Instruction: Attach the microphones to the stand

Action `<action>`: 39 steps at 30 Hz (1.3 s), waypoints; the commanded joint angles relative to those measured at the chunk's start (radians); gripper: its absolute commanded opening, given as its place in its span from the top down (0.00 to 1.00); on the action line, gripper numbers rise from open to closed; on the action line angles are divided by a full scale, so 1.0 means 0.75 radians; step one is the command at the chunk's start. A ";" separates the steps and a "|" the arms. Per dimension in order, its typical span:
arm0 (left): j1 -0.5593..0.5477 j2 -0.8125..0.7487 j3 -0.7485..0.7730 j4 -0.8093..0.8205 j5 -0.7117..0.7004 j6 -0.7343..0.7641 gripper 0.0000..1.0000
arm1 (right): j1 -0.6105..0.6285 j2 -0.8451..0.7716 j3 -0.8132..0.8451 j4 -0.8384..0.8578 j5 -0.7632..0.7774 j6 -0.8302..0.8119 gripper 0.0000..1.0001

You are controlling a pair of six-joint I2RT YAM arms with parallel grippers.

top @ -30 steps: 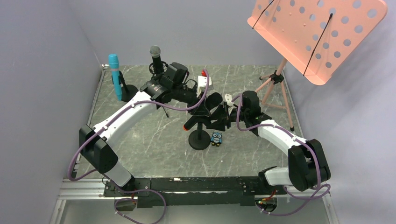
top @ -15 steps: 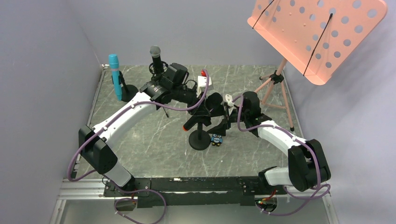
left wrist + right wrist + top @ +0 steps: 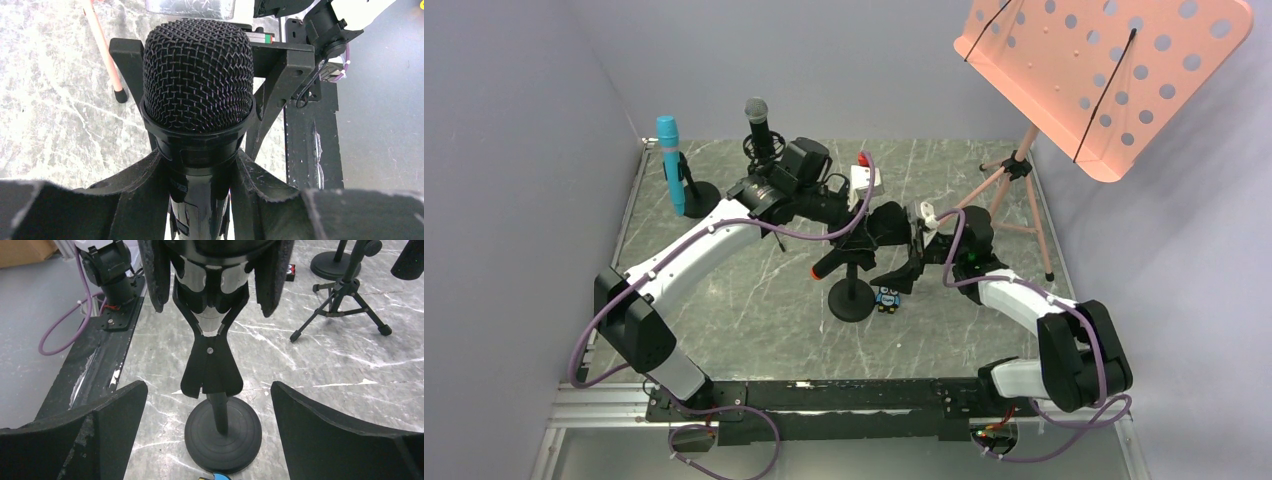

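Observation:
An all-black microphone (image 3: 886, 222) with an orange end ring (image 3: 818, 272) lies slanted over the round-based stand (image 3: 851, 300). My left gripper (image 3: 864, 238) is shut on its body just below the mesh head (image 3: 197, 80). In the right wrist view the body (image 3: 212, 282) sits between the prongs of the stand's clip (image 3: 211, 367). My right gripper (image 3: 906, 268) is open, with its fingers (image 3: 100, 432) wide near the stand's clip and touching nothing. The light blue microphone (image 3: 669, 165) and the silver-headed microphone (image 3: 757, 122) stand upright on stands at the back left.
A small blue owl figure (image 3: 887, 296) sits right of the stand's base. A pink perforated music stand (image 3: 1104, 70) on a tripod (image 3: 1016, 195) occupies the back right. A small black tripod (image 3: 345, 295) stands behind the clip. The black base rail (image 3: 824, 395) runs along the near edge.
My right gripper has opened wide. The left gripper keeps the black microphone in the same place.

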 commanded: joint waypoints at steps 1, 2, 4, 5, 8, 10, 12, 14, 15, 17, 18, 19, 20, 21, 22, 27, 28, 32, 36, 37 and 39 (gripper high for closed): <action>-0.002 0.031 -0.030 -0.032 -0.044 0.007 0.96 | -0.025 0.038 -0.043 0.378 -0.029 0.237 0.01; -0.003 0.030 -0.033 -0.030 -0.040 0.007 0.96 | -0.027 0.046 -0.052 0.416 -0.024 0.261 0.01; -0.002 0.027 -0.044 -0.024 -0.033 0.003 0.97 | -0.027 0.066 -0.076 0.527 -0.024 0.323 0.01; -0.002 0.026 -0.049 -0.021 -0.031 0.002 0.97 | -0.025 0.073 -0.087 0.583 -0.019 0.352 0.01; -0.002 0.020 -0.065 -0.005 -0.028 -0.003 0.97 | -0.025 0.113 -0.126 0.765 -0.017 0.457 0.01; -0.003 0.016 -0.069 0.003 -0.026 -0.006 0.97 | -0.025 0.140 -0.141 0.879 -0.016 0.518 0.01; -0.003 0.015 -0.070 0.005 -0.026 -0.007 0.97 | -0.024 0.167 -0.147 0.952 -0.013 0.561 0.01; -0.003 0.014 -0.070 0.008 -0.026 -0.009 0.98 | -0.023 0.180 -0.149 0.994 -0.008 0.590 0.02; -0.002 0.011 -0.071 0.010 -0.026 -0.009 0.98 | -0.023 0.186 -0.149 1.010 -0.005 0.598 0.02; -0.002 0.006 -0.073 0.014 -0.026 -0.012 0.98 | -0.023 0.184 -0.153 1.022 0.009 0.610 0.02; -0.003 0.002 -0.076 0.020 -0.026 -0.015 0.98 | -0.021 0.183 -0.152 1.023 0.019 0.613 0.02; -0.002 0.000 -0.080 0.026 -0.024 -0.019 0.98 | -0.021 0.182 -0.152 1.024 0.027 0.617 0.02; -0.001 -0.004 -0.086 0.033 -0.023 -0.022 0.98 | -0.019 0.185 -0.152 1.025 0.030 0.620 0.02; -0.003 -0.008 -0.090 0.040 -0.021 -0.026 0.98 | -0.016 0.186 -0.152 1.025 0.034 0.620 0.03; -0.002 -0.013 -0.094 0.045 -0.020 -0.030 0.99 | -0.013 0.188 -0.152 1.023 0.039 0.622 0.04; -0.002 -0.046 -0.123 0.089 -0.013 -0.051 0.99 | 0.003 0.208 -0.137 1.000 0.039 0.619 0.15; -0.002 -0.054 -0.129 0.094 -0.015 -0.054 0.99 | 0.005 0.210 -0.134 0.995 0.038 0.617 0.17; 0.004 -0.079 -0.161 0.124 -0.015 -0.069 0.99 | 0.012 0.210 -0.131 0.954 0.042 0.584 0.16; 0.012 -0.109 -0.198 0.164 -0.005 -0.089 0.99 | 0.012 0.205 -0.131 0.915 0.062 0.557 0.12; 0.014 -0.118 -0.208 0.178 0.000 -0.096 0.99 | 0.011 0.205 -0.131 0.914 0.065 0.559 0.12; 0.019 -0.138 -0.227 0.203 0.003 -0.110 0.99 | 0.012 0.208 -0.129 0.914 0.065 0.561 0.12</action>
